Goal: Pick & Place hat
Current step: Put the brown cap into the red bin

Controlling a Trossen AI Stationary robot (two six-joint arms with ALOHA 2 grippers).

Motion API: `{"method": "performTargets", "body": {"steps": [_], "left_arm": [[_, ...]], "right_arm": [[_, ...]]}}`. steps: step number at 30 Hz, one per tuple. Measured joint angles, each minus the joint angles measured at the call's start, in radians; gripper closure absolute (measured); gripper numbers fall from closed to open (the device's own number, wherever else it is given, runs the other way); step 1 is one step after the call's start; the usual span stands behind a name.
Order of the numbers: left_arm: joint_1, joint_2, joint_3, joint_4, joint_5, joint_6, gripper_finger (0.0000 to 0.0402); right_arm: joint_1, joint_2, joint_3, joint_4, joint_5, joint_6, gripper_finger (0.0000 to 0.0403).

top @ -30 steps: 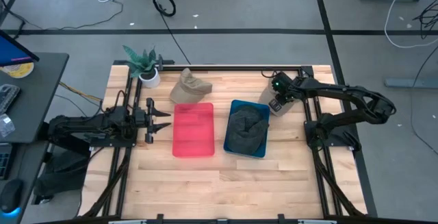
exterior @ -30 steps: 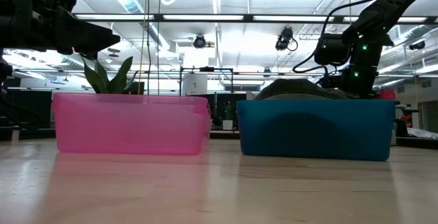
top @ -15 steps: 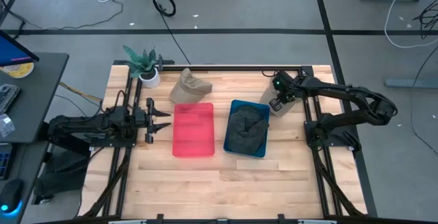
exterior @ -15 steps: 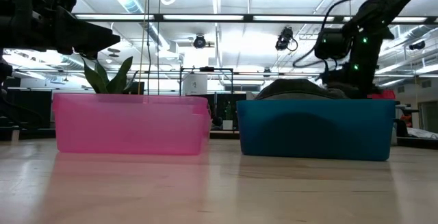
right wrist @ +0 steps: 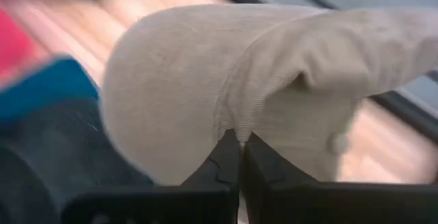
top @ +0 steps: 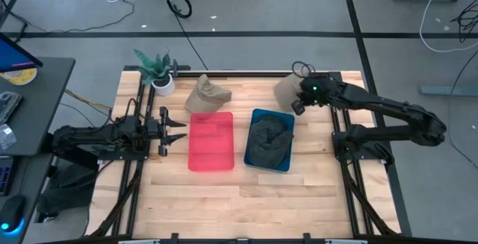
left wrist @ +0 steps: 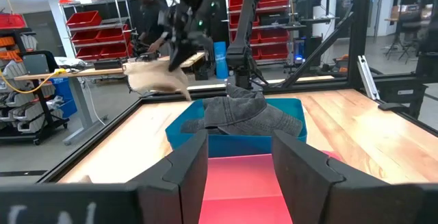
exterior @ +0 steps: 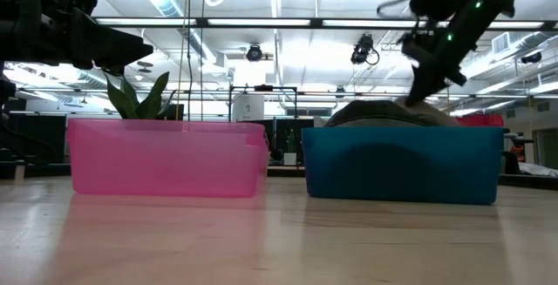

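My right gripper (top: 297, 102) is shut on a beige hat (top: 284, 90), held in the air above the table's far side, just beyond the blue bin (top: 251, 158). A dark grey hat (top: 269, 139) lies in that bin. Another beige hat (top: 207, 95) rests on the table beyond the pink bin (top: 210, 141). My left gripper (top: 183, 130) waits open at the pink bin's left side. In the left wrist view the held hat (left wrist: 157, 79) hangs to the left of the blue bin (left wrist: 185, 131). My right gripper pinches a raised fold of the beige hat's fabric (right wrist: 237, 129) between its two shut fingers (right wrist: 220, 161). The hat is lifted clear of the table and bulges out beyond the fingers, drooping on either side.
A potted plant (top: 157, 71) stands at the far left corner of the table. Black frame rails (top: 343, 136) run along the table's left and right sides. Bare wood (top: 246, 199) lies on the near side of both bins.
My right gripper has risen and moved toward the table's far edge and a little left, and has shut. The beige hat, which lay on the table by the blue bin's far right corner, has been lifted clear and now hangs from the fingers.
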Motion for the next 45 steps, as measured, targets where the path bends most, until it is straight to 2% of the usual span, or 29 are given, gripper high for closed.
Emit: {"method": "performTargets", "body": {"steps": [3,8,16,22,30,45], "left_arm": [[0.0,0.0,0.0,0.0,0.0,0.0,0.0236],[0.0,0.0,0.0,0.0,0.0,0.0,0.0236],[0.0,0.0,0.0,0.0,0.0,0.0,0.0236],[0.0,0.0,0.0,0.0,0.0,0.0,0.0236],[0.0,0.0,0.0,0.0,0.0,0.0,0.0236],[0.0,0.0,0.0,0.0,0.0,0.0,0.0236]], "right_arm": [[0.031,-0.051,0.0,0.084,-0.014,-0.001,0.0402],[0.135,-0.078,0.0,0.263,-0.099,-0.007,0.0402],[0.323,-0.024,0.001,0.527,-0.119,-0.069,0.0403],[0.406,0.031,0.002,0.69,-0.182,-0.163,0.0403],[0.466,0.172,0.123,0.614,-0.193,-0.177,0.0403],[0.545,0.522,0.368,0.579,-0.196,-0.399,0.0403]]}}
